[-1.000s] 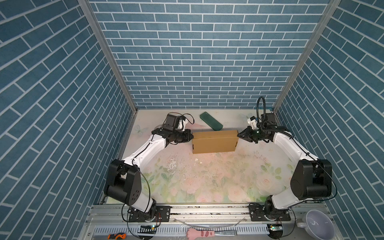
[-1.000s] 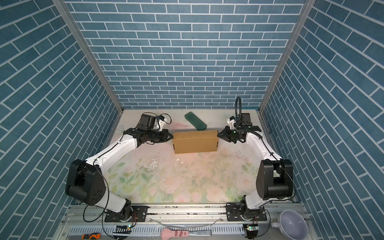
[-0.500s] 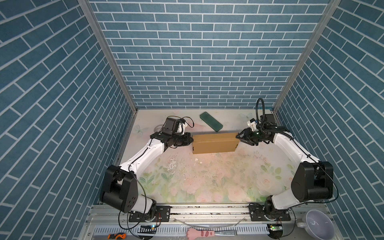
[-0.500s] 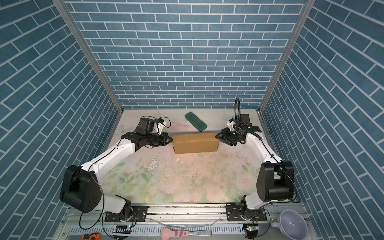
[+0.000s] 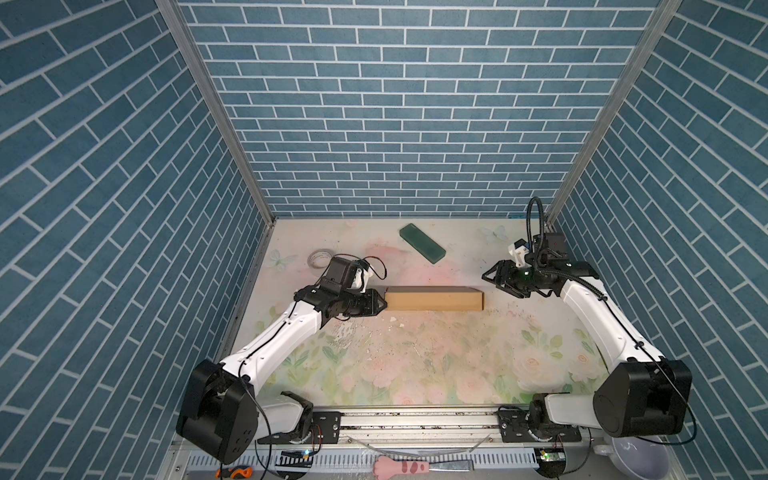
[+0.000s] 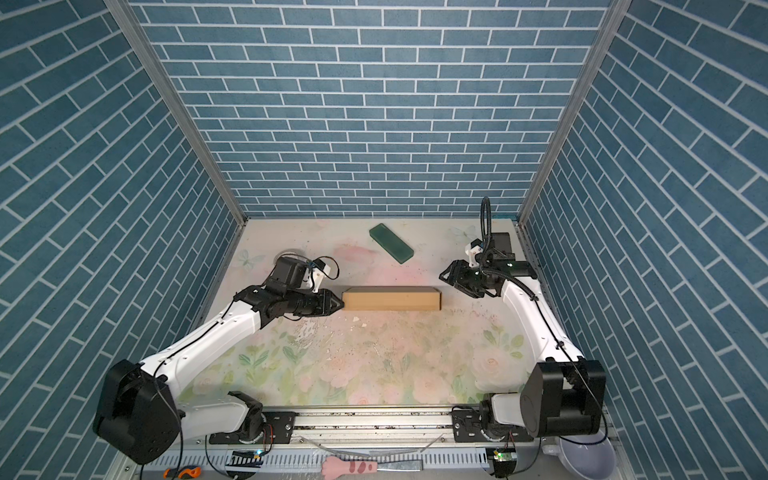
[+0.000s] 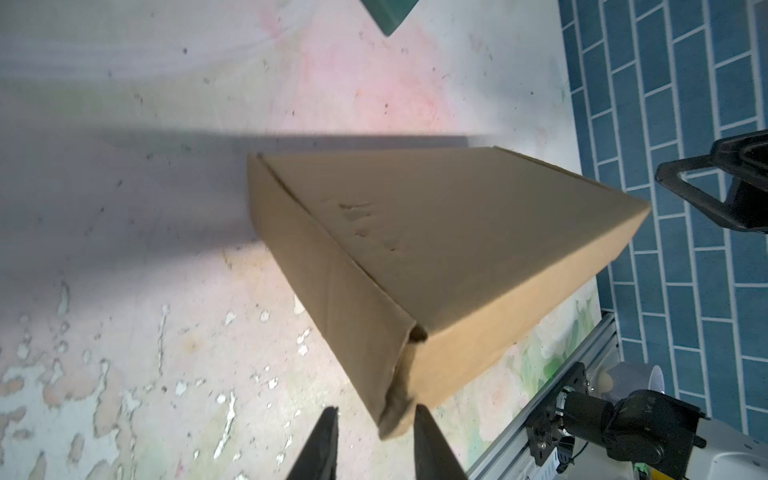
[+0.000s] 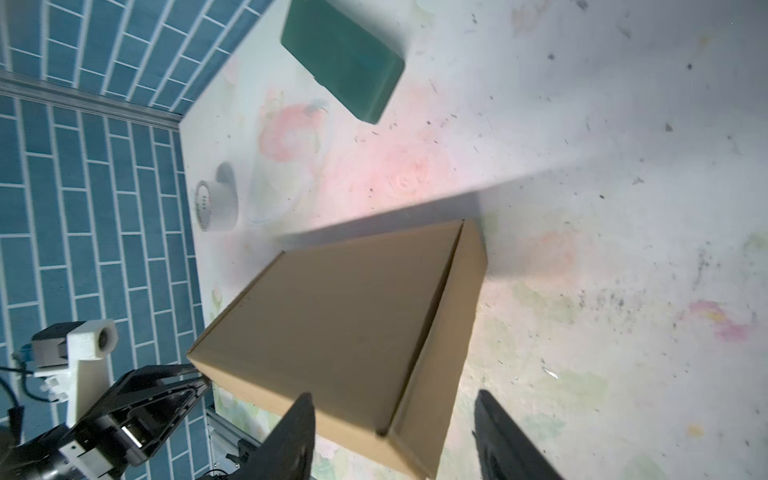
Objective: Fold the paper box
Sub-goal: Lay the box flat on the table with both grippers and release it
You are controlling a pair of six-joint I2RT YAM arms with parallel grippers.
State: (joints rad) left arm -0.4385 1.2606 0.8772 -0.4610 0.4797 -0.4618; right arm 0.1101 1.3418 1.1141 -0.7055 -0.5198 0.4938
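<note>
A white tape roll [image 5: 320, 257] sits near the left wall, behind the left arm. Just to its right, the left tool [image 5: 384, 305] points at the left end of the paper box [image 5: 434, 298]. In the left wrist view its fingers [image 7: 328, 436] stand a little apart. The box's near corner sits at their tips, against one finger and clear of the other, so nothing is clamped.

In both top views the paper box stands on a long narrow side on the flower-printed counter [image 5: 415, 365], about midway across and toward the back. It is folded into a shallow closed box with its long side running left to right. Its lid shows a few small dents in the left wrist view [image 7: 457, 249].

Behind the box and slightly to the right, well apart from it, a dark green block [image 5: 422, 248] lies at an angle.

Farther right, the right tool [image 5: 498, 284] hangs just off the box's right end without touching it. In the right wrist view its fingers [image 8: 291, 436] are spread wide, with that end of the box [image 8: 340, 320] seen between them.
</note>
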